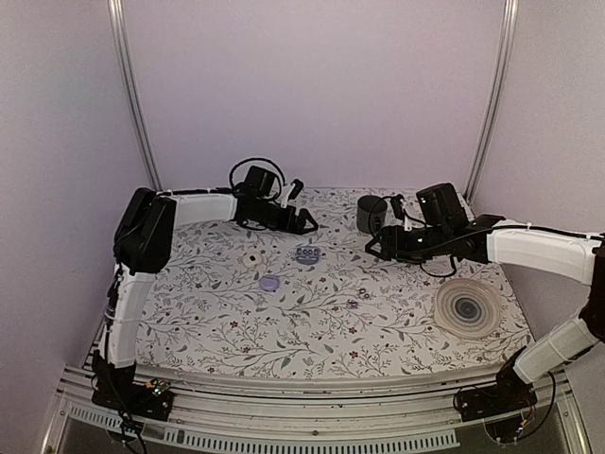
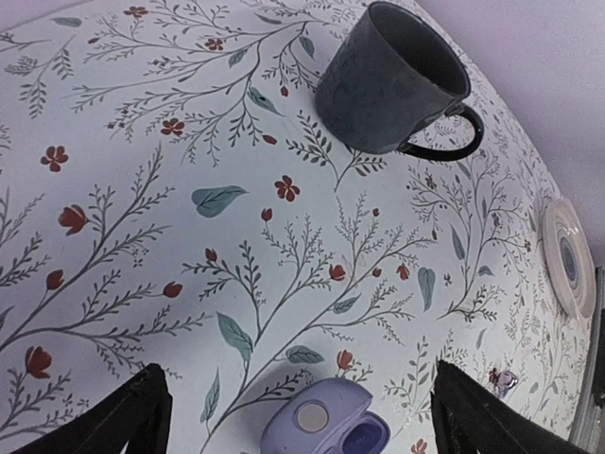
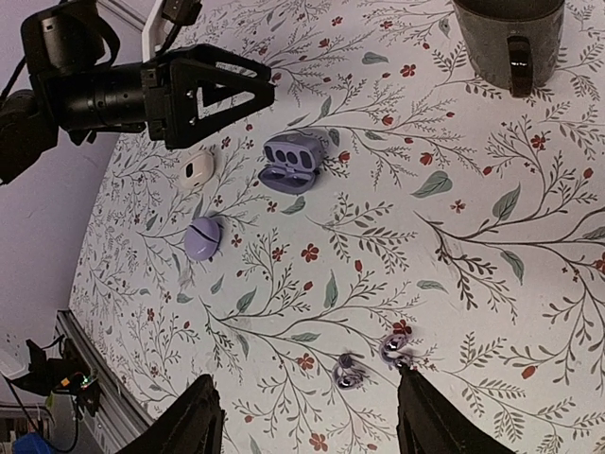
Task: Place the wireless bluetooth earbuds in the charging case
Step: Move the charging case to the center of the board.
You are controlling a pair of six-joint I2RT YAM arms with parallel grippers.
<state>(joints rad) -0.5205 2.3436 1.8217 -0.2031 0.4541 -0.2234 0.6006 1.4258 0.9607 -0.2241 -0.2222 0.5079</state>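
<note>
The charging case [image 1: 307,253] lies open on the floral tablecloth, its sockets facing up [image 3: 291,161]. My left gripper [image 1: 302,221] hovers just behind it, jaws wide apart. In the left wrist view the case [image 2: 326,426] sits low between the fingers [image 2: 132,416], touching neither. Two small lilac earbuds [image 3: 348,372] [image 3: 395,350] lie loose on the cloth mid-table [image 1: 352,304]. My right gripper [image 3: 312,426] hangs open above them, one earbud close to its right finger [image 3: 440,416]. From above, this gripper [image 1: 378,248] is right of the case.
A dark mug [image 1: 371,214] stands at the back, beside the right gripper. A flat lilac disc [image 1: 270,282] and a white round piece [image 1: 251,257] lie left of the case. A pale round ribbed plate [image 1: 466,307] sits at the right.
</note>
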